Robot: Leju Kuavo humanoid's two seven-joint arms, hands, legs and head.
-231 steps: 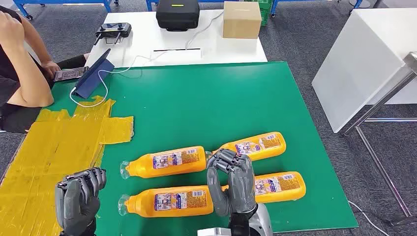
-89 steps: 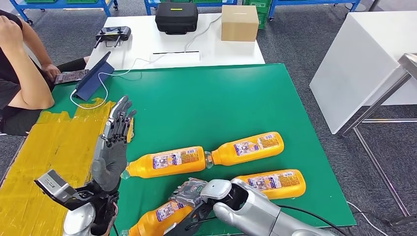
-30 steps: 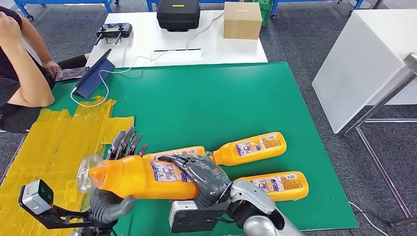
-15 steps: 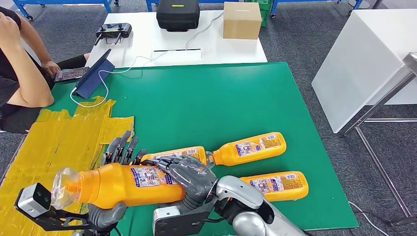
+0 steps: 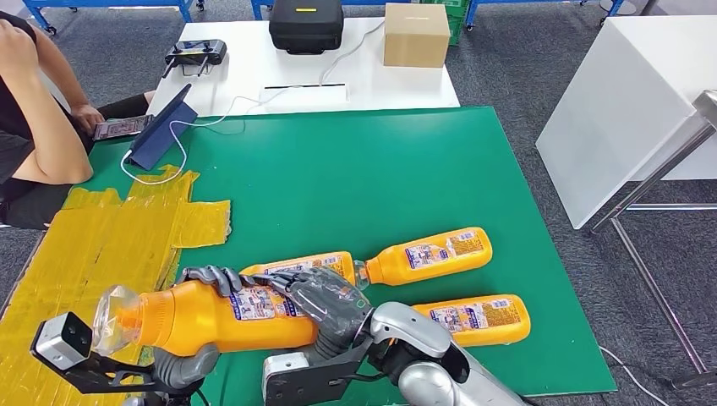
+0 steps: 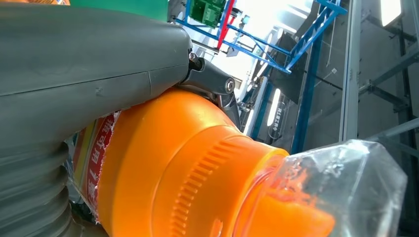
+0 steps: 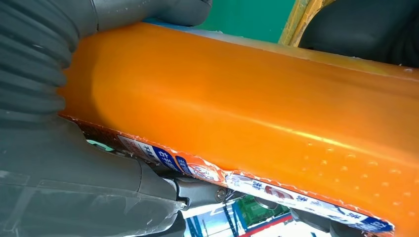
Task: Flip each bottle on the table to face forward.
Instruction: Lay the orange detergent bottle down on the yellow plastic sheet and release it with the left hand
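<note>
Left hand (image 5: 199, 288) and right hand (image 5: 331, 306) both clamped on 1 orange bottle (image 5: 216, 317), lifted above the green mat (image 5: 355, 169). 3 other orange bottles (image 5: 427, 254) lie on the mat, one just behind it and two to its right.

The held bottle (image 5: 216, 315) is bright orange with a clear cap end and a label printed in red, blue and white, and the three lying bottles, the middle bottle (image 5: 317, 265), the far-right bottle (image 5: 427, 254) and the near-right bottle (image 5: 473, 320), are the same orange with the same busy labels. They sit on a plain deep-green table mat (image 5: 363, 178) with a patch of crinkled yellow tape (image 5: 93, 245) on its left side. The left hand (image 5: 207, 283) and right hand (image 5: 334, 304) are dark grey on silver arms, and at the far end a white table (image 5: 254, 68) carries a black case (image 5: 306, 25) and a brown cardboard box (image 5: 415, 34).
</note>
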